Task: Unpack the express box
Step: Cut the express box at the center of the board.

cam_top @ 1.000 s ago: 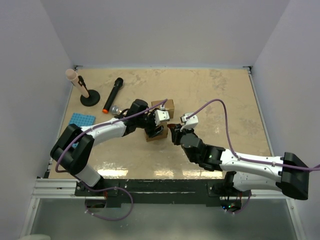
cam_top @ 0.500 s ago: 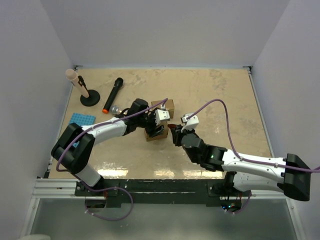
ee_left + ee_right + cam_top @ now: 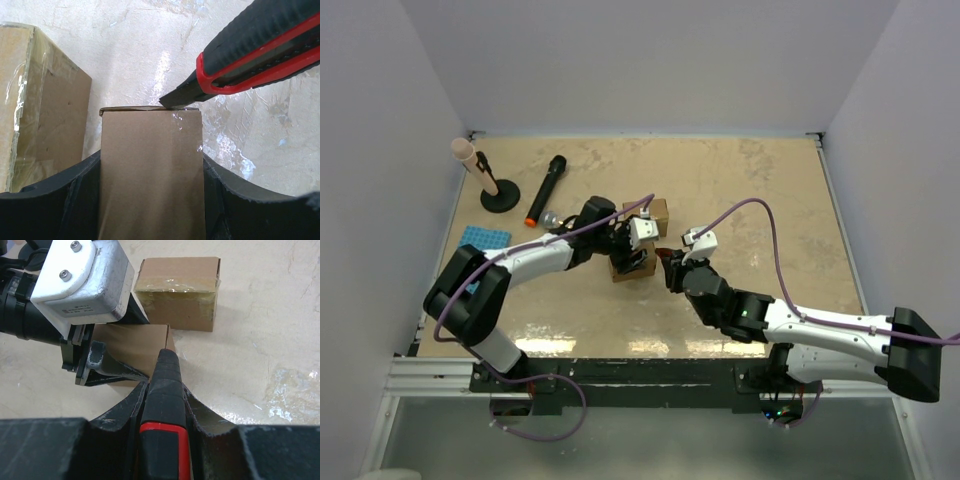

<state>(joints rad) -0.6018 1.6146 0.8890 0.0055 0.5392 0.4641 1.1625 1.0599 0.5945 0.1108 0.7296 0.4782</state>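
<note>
A small brown express box (image 3: 151,170) sits between the fingers of my left gripper (image 3: 151,200), which is shut on its two sides. In the overhead view this box (image 3: 623,270) is at mid-table. My right gripper (image 3: 165,390) is shut on a black and red utility knife (image 3: 164,440). The knife (image 3: 250,50) comes in from the upper right, and its blade tip touches the far top edge of the held box (image 3: 127,342). A second cardboard box (image 3: 177,292) with clear tape stands just beyond, apart from the knife.
A black microphone (image 3: 545,190) with an orange ring lies at the back left, next to a black stand (image 3: 500,198) holding a beige rod. A blue tray (image 3: 483,240) lies near the left wall. White walls close in three sides of the table (image 3: 760,190).
</note>
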